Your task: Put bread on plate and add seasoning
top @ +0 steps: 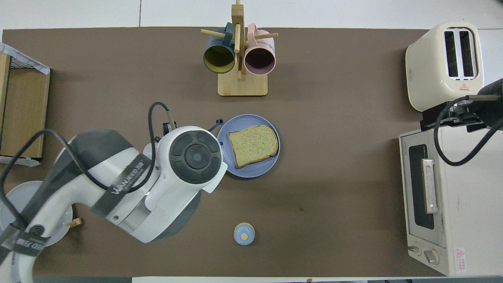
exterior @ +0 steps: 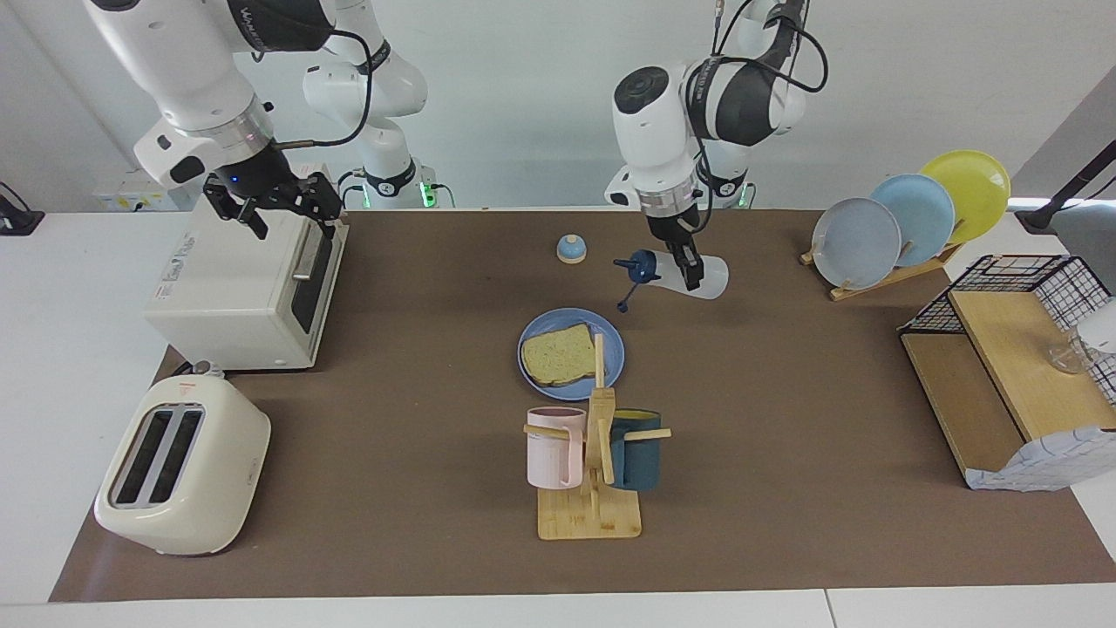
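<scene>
Facing view: bread [exterior: 558,355] lies on the plate [exterior: 610,349], mid-worktop. Left gripper [exterior: 689,270] is clamped on the seasoning [exterior: 689,275], bottle tipped sideways in the air at about 1 o'clock from the plate, open cap toward the plate. Right gripper [exterior: 272,206], jaws wide and empty, is up over the toaster oven [exterior: 235,270], at about 10 o'clock.

Overhead view: the left arm hides the bottle; bread [top: 253,144] sits on the plate [top: 251,171]. Right gripper [top: 448,118] is at 3 o'clock, over the oven's [top: 463,196] edge.

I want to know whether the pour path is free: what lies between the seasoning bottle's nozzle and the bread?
Nothing: in the facing view, only air, bare brown mat and plate rim separate the seasoning bottle, tilted in the left gripper, from the bread.
</scene>
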Controlling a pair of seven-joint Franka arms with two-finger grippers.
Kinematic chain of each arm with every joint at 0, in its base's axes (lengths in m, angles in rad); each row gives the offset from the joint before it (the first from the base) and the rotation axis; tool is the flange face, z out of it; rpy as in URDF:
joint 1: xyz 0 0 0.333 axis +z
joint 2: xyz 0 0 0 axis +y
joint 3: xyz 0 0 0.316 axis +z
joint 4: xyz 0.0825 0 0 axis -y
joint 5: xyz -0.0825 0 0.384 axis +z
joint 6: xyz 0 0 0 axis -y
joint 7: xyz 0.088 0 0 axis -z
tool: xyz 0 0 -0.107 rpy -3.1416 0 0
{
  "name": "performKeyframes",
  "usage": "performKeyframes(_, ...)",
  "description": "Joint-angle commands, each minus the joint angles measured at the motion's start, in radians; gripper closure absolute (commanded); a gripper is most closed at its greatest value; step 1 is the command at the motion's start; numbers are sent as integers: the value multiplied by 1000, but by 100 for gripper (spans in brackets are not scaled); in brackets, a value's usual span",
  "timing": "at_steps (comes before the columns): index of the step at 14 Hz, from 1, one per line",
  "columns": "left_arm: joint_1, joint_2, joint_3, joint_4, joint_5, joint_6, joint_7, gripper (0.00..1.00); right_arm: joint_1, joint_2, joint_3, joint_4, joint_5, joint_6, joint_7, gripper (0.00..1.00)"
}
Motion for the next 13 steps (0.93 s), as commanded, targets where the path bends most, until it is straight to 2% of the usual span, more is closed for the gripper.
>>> performKeyframes(1,-67,96,7,88,101,-101,-36,100,49,-27,-50,-26,-29,-28,-57,0)
performKeyframes(3,-113,182,8,121,160,-155,-50,100,40,-27,-50,-25,-64,-19,-64,0)
performKeyframes(6,-158,357,12,258,227,-275,-88,100,12,-47,-50,-51,-67,-20,-74,0)
performKeyframes(11,-187,382,12,274,345,-384,-88,100,-4,-37,-50,-40,-67,6,-94,0)
performKeyframes(13,-198,421,12,278,378,-427,-88,100,-1,-39,-55,-40,-67,4,-96,0)
